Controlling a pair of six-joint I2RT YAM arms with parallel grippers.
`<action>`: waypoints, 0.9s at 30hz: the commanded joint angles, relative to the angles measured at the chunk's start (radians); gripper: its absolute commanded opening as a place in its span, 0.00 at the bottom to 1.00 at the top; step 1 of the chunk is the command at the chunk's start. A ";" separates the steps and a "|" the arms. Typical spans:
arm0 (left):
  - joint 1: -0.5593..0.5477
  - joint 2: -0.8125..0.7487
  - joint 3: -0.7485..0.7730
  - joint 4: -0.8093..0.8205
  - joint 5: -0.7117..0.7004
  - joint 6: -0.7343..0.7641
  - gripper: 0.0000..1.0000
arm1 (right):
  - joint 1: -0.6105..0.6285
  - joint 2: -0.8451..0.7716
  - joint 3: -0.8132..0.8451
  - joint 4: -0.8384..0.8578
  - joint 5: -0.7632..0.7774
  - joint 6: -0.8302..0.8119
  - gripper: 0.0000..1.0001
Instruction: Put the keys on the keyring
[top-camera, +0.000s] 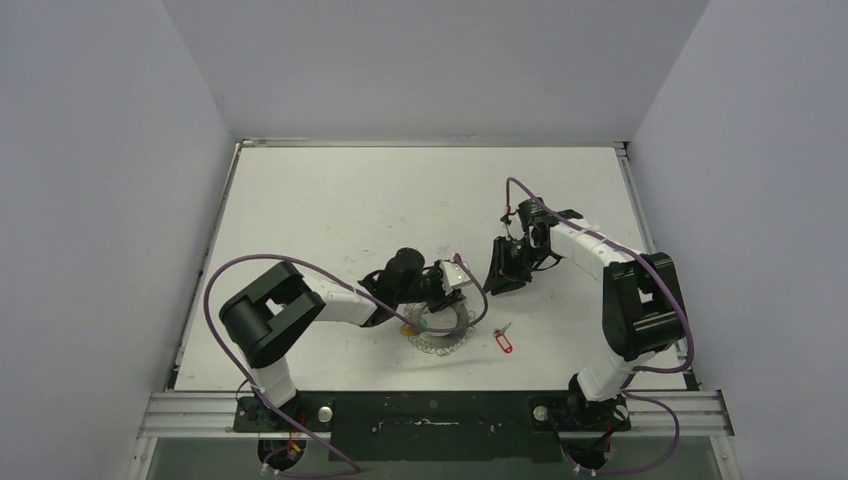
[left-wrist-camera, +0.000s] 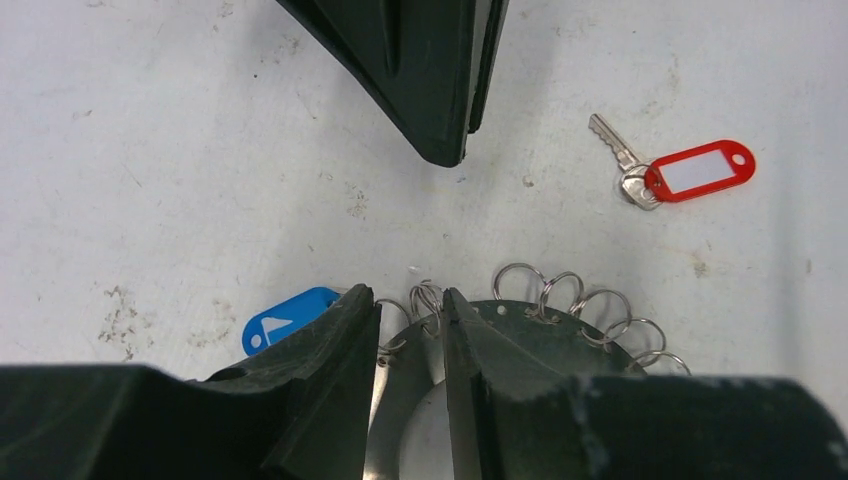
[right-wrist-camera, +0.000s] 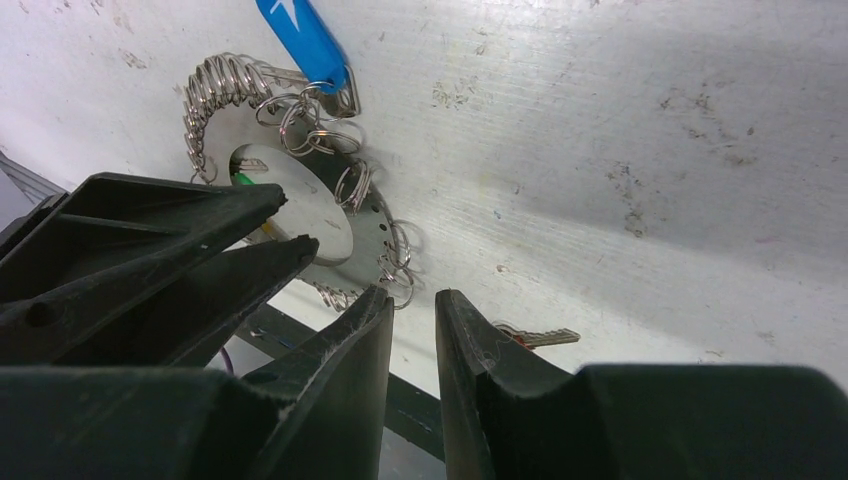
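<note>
The keyring (left-wrist-camera: 560, 335) (top-camera: 440, 338), a flat grey disc edged with small wire loops, lies in front of the left arm. My left gripper (left-wrist-camera: 412, 308) is open a little. Its fingers hover over the disc, with nothing in the gap. A blue-tagged key (right-wrist-camera: 305, 40) lies against the loops on the ring's back side. The red-tagged key (left-wrist-camera: 690, 168) lies loose on the table to the ring's right (top-camera: 503, 342). My right gripper (right-wrist-camera: 412, 300) hovers just beyond the ring (top-camera: 505, 268), slightly open with nothing between its fingers.
A bit of green tag (right-wrist-camera: 243, 180) shows through the keyring's central hole. The table's front edge and black base rail (top-camera: 430, 410) run in front of the ring. White walls enclose the table on three sides.
</note>
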 joint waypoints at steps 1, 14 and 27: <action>-0.009 0.046 0.010 0.130 0.015 0.093 0.27 | -0.015 -0.052 -0.009 0.000 -0.021 -0.017 0.24; -0.015 0.063 -0.012 0.068 0.055 0.209 0.30 | -0.040 -0.047 -0.009 0.001 -0.036 -0.023 0.24; -0.030 0.110 0.034 0.023 -0.008 0.218 0.27 | -0.051 -0.045 -0.006 -0.006 -0.043 -0.031 0.24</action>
